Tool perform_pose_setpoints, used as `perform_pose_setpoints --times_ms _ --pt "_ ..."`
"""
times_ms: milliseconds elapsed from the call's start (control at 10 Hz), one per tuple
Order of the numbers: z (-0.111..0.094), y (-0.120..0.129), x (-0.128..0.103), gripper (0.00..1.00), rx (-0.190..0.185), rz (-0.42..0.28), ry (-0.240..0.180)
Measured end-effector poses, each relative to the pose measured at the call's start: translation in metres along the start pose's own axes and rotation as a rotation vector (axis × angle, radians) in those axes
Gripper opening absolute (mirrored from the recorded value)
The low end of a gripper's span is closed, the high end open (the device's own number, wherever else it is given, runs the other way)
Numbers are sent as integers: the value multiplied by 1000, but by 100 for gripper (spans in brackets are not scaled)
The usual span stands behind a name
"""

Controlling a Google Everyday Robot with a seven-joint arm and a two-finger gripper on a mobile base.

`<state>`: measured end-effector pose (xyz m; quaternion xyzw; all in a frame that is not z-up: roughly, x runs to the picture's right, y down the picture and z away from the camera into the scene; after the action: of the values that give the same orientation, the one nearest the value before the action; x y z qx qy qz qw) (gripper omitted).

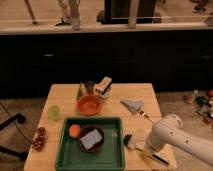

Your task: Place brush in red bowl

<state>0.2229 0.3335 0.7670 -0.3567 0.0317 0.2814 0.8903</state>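
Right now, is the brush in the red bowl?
No, the brush lies on the table by the gripper, apart from the red bowl.

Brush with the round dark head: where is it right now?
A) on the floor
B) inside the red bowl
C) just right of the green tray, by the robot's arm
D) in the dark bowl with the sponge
C: the brush sits just off the green tray's right edge, with the gripper over its handle; the red bowl holds no brush.
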Motion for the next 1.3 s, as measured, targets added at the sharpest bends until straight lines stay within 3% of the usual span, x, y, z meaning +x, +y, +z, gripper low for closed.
perform_pose_setpoints --times_ms 300,1300 --pt "-4 -4 4 0 29 19 -17" --pt "-53 -25 6 0 161 89 -140"
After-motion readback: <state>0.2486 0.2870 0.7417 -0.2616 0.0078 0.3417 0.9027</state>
